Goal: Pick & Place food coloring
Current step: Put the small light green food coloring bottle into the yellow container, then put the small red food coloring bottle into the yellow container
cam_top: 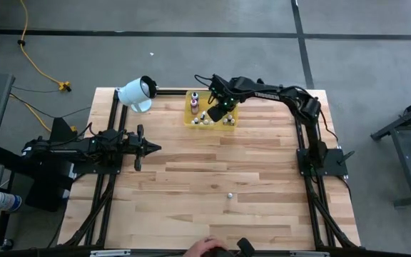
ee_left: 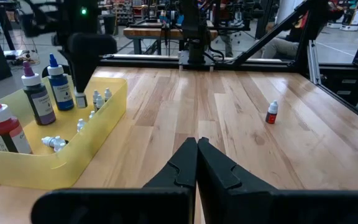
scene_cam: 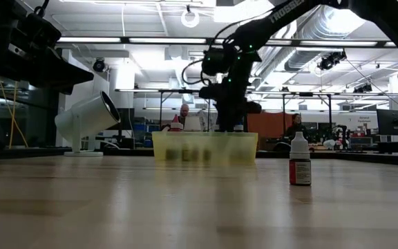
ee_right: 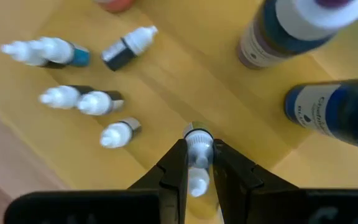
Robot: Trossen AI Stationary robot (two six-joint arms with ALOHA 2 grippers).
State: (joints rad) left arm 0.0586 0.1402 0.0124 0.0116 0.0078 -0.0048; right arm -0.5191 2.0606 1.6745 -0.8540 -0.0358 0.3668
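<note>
Yellow tray (cam_top: pixel 191 121): translucent, rectangular; we found it at the far edge of the tabletop (cam_top: pixel 212 185), beside the white cylinder (cam_top: pixel 135 93).
Tray contents: we counted several small white-capped dropper bottles (ee_right: pixel 79 99) lying loose on the tray floor, and taller bottles standing at one end, among them a purple bottle (ee_left: pixel 37 96), a blue bottle (ee_left: pixel 59 87) and a red bottle (ee_left: pixel 2 127).
Right gripper (ee_right: pixel 197 163): we saw it reaching down into the tray, its fingers clamped on one small dropper bottle (ee_right: pixel 197 155), white cap pointing back between the fingers.
Stray bottle (cam_top: pixel 229 193): one small dropper bottle with a red body stood upright alone on the bare tabletop, well apart from the tray, toward the near side.
Left gripper (ee_left: pixel 196 155): we noted it waiting over the left part of the tabletop, fingers pressed together, holding nothing.
Person: we noted a hand (cam_top: pixel 204 248) at the near edge of the tabletop.
</note>
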